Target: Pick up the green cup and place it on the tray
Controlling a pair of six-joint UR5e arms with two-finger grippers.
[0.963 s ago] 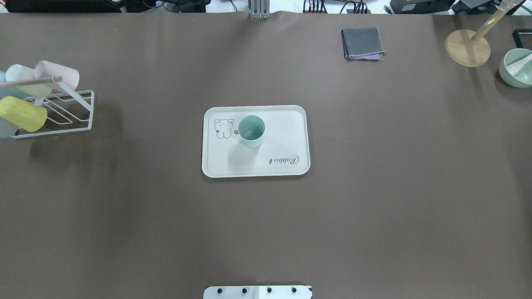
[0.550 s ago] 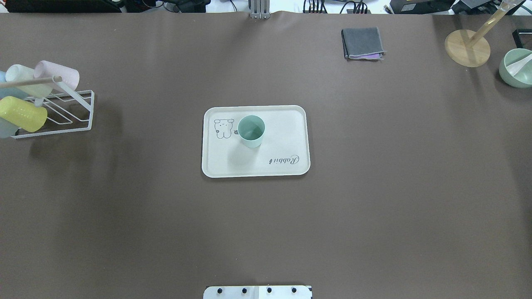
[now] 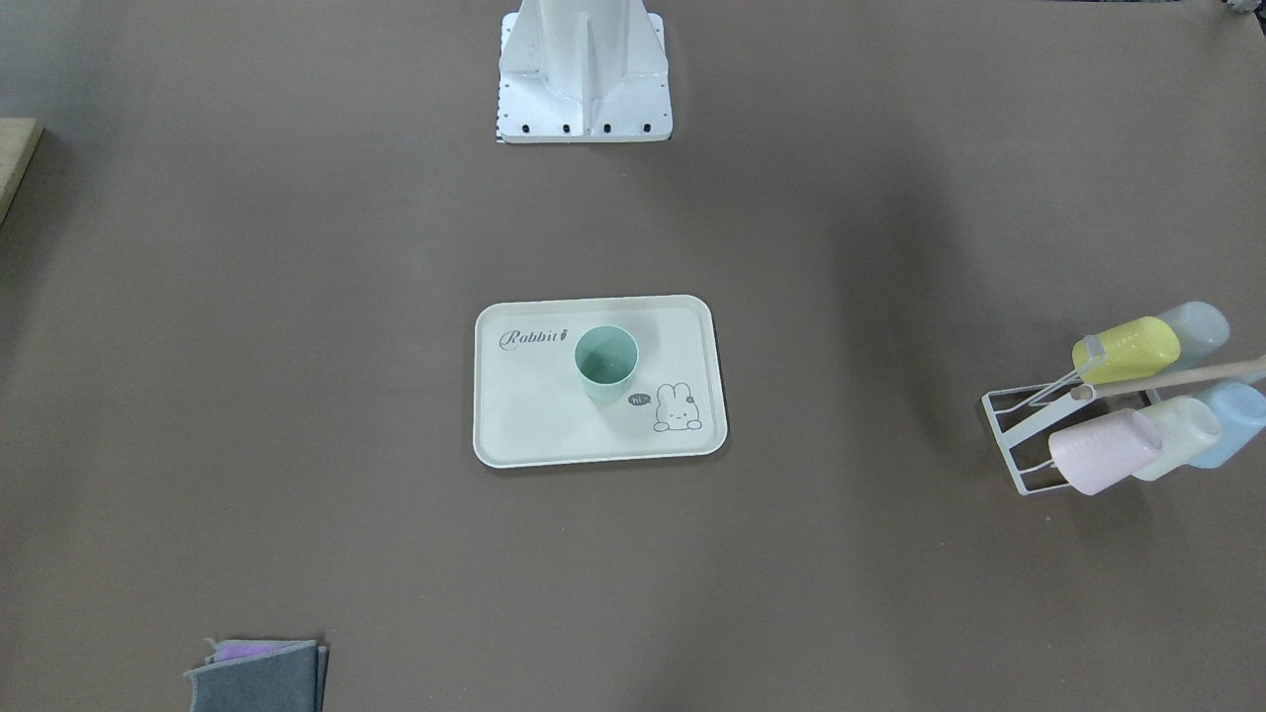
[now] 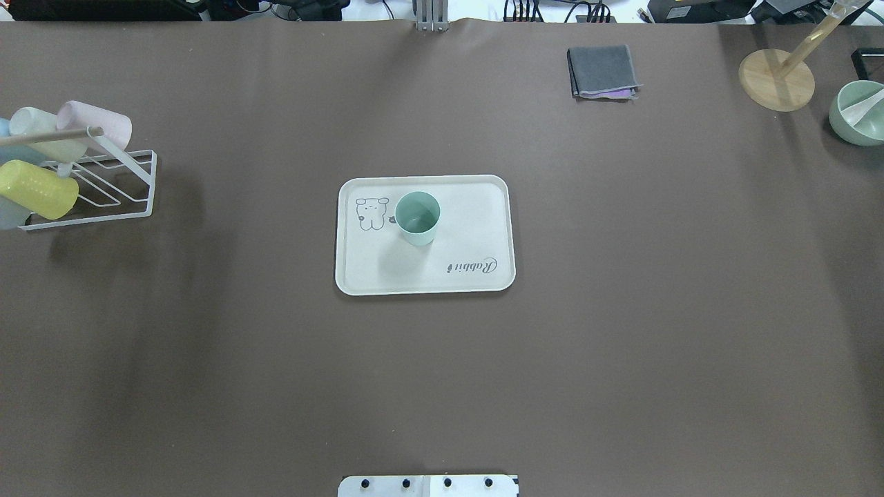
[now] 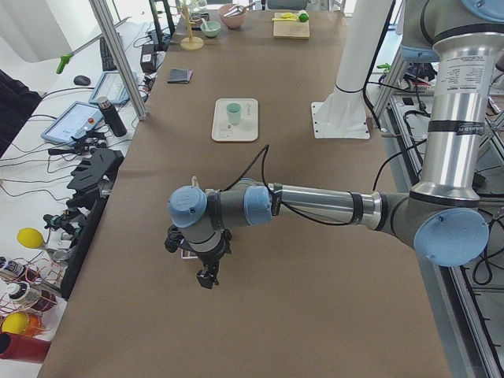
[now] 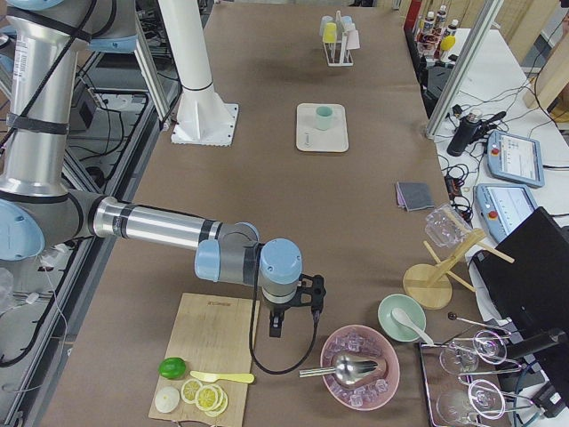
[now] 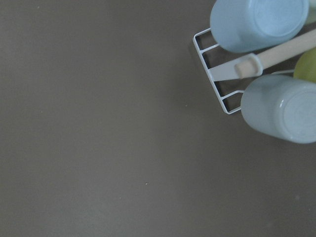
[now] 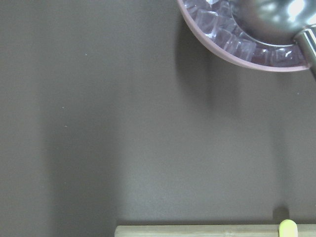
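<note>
The mint-green cup (image 4: 418,218) stands upright on the cream-white tray (image 4: 387,270), beside its bunny drawing, at the table's middle. Both also show in the front view, cup (image 3: 606,362) and tray (image 3: 534,427). No gripper is near them. My left gripper (image 5: 206,276) shows only in the left side view, hanging over the table's left end near the cup rack; I cannot tell whether it is open or shut. My right gripper (image 6: 276,327) shows only in the right side view, over the table's right end; I cannot tell its state either.
A white wire rack (image 4: 97,186) with several pastel cups stands at the left edge. A folded grey cloth (image 4: 602,71), a wooden stand (image 4: 777,79) and a green bowl (image 4: 860,114) sit at the back right. A cutting board (image 6: 213,342) and an ice bowl (image 6: 360,366) lie near the right gripper.
</note>
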